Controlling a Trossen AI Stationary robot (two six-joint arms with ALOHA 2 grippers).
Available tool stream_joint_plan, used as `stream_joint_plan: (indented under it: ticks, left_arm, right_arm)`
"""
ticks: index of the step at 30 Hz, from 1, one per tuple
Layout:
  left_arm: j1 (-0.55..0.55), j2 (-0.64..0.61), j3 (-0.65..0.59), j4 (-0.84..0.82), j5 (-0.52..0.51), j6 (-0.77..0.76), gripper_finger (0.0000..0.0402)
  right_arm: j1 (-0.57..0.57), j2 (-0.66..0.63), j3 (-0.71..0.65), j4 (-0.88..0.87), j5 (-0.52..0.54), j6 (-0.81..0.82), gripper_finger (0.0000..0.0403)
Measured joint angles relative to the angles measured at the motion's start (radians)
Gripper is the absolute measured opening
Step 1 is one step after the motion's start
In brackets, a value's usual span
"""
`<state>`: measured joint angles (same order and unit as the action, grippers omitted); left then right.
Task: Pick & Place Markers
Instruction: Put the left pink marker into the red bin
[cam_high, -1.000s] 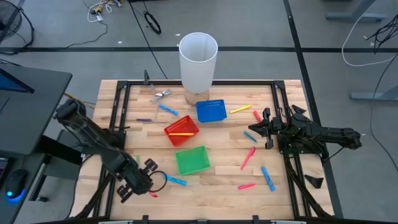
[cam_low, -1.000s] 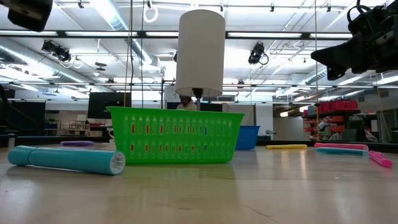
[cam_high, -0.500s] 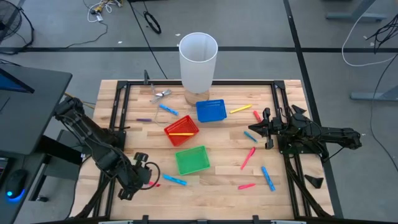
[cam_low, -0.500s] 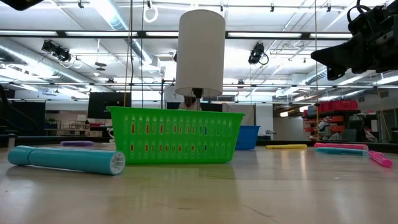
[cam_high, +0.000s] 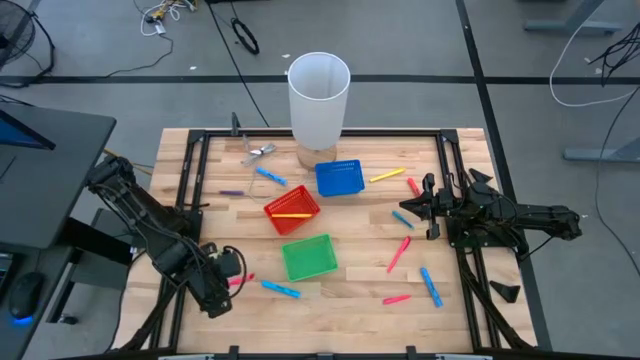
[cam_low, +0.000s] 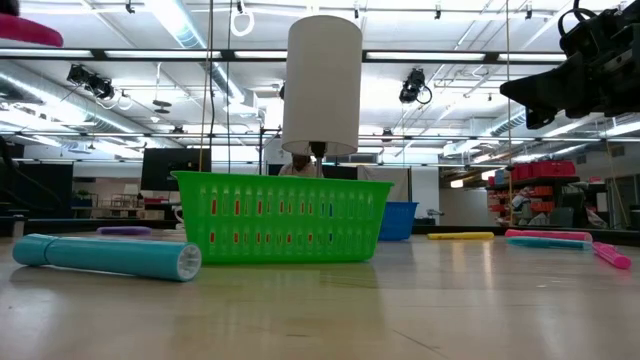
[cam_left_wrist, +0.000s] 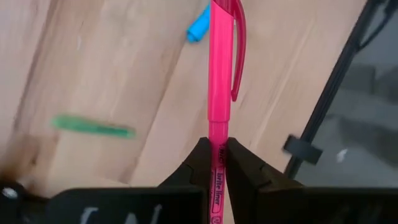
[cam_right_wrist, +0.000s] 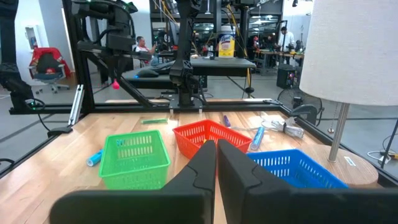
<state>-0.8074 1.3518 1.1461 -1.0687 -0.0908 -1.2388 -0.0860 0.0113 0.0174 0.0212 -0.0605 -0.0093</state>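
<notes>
Left gripper (cam_left_wrist: 216, 163) clamped on pink marker (cam_left_wrist: 219, 68), lifted off counter (cam_high: 340, 290) near its left front corner, marker's long axis running straight out past the fingers. Red basket (cam_high: 292, 210) up and right, nearer this arm. Right gripper (cam_right_wrist: 216, 155) closed, empty, waiting at right edge.

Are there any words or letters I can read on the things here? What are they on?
"BIC", plus smaller print too blurred to read: on the pink marker held in the left gripper.
Faint white marks on the left gripper's body: unreadable.
Labels on bottles in the room: too small to read.
</notes>
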Motion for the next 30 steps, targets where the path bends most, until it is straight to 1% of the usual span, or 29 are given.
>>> stream_joint_plan:
  ticks: [6,9,13,30]
  left_arm:
    - [0.000,0.000,0.000,0.000,-0.008,-0.139,0.0027]
    - [0.007,0.000,0.000,-0.006,-0.009,-0.164,0.0027]
    - [0.073,0.000,0.000,-0.013,0.006,-0.163,0.0027]
    - [0.455,0.002,0.000,-0.015,0.095,0.131,0.0026]
  right_arm:
    - [0.000,0.000,0.000,0.000,0.000,0.000,0.0020]
    - [0.000,0.000,0.000,0.000,0.000,0.000,0.0020]
    - [0.000,0.000,0.000,0.000,0.000,0.000,0.0020]
    - [0.000,0.000,0.000,0.000,0.000,0.000,0.0020]
